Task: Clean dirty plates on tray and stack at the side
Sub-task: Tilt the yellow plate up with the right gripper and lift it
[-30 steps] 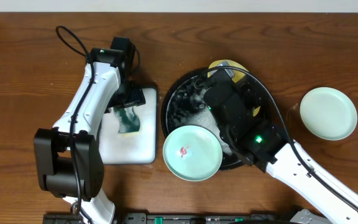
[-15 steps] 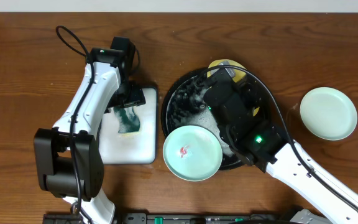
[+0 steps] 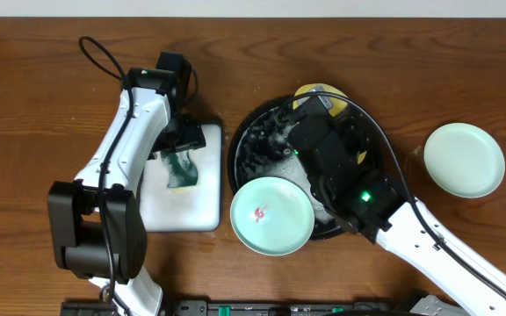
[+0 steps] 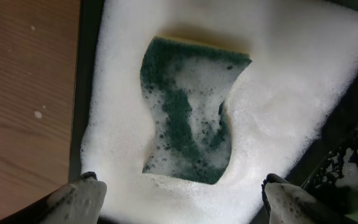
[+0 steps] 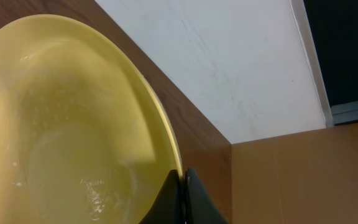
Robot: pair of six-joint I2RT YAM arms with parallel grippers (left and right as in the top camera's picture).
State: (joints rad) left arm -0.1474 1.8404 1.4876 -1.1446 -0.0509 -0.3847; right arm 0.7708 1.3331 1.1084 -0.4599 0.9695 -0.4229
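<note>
Your right gripper has its jaws pinched onto the rim of the yellow plate, so that plate is in hand. From overhead you will find the yellow plate held in the air above the black tray's 12 o'clock side, peeking out from under the right gripper. In the right wrist view its inner face looks wet and glossy, and no red mark shows on the part in view. The black tray sits near the middle of the table, with white suds over its 10 o'clock side. A green plate with a red smear lies across the tray's rim at about 7 o'clock, partly over the wood. The other green plate sits on the table at 3 o'clock from the tray, well apart from it (no smear can be made out on it). Your left gripper hangs over the white tray, which lies just beside the black tray at 9 o'clock. Its jaws are spread wide and hold nothing, and its fingertips stand either side of the foam. Between them, the green sponge lies flat in thick lather, apart from both fingers.
</note>
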